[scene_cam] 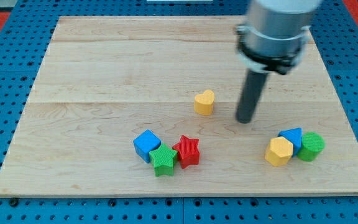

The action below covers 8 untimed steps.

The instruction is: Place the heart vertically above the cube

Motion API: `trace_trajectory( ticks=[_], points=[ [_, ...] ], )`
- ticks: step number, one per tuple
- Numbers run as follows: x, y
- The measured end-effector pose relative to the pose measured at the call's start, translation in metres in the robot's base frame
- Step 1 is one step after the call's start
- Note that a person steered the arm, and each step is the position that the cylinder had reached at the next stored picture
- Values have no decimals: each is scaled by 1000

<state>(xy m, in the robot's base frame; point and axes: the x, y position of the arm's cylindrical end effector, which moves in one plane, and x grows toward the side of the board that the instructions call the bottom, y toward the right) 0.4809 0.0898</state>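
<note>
Because my tip [245, 119] sits just to the right of the yellow heart [204, 102], near it but not touching, a push from this side would send the heart toward the frame's left, roughly the way it needs to travel to stand above the blue cube [146, 145] at lower centre-left. As a judgement, the risk is an off-centre contact: the heart's lobed side could make it spin or slip off the rod and drift down into the cluster below, where the green star [163, 160], with the red star [187, 151] on its far side, presses against the cube. Nudging that cluster would shift the cube itself.

I carry no gripper, only a rod, so nothing is grasped.

Counted on the wooden board [104, 68]: one yellow heart, one blue cube, one green star, one red star, and at lower right one yellow hexagon [279, 151], one blue block [291, 139] of unclear shape, one green cylinder [311, 146].
</note>
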Motion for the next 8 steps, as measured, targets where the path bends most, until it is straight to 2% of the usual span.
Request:
trace_trajectory(
  ticks=[2,3,4,5,6,8],
  points=[
    [-57,-81],
    [-43,-85],
    [-62,-141],
    [-114,-147],
    [-143,-135],
    [-121,-66]
  ],
)
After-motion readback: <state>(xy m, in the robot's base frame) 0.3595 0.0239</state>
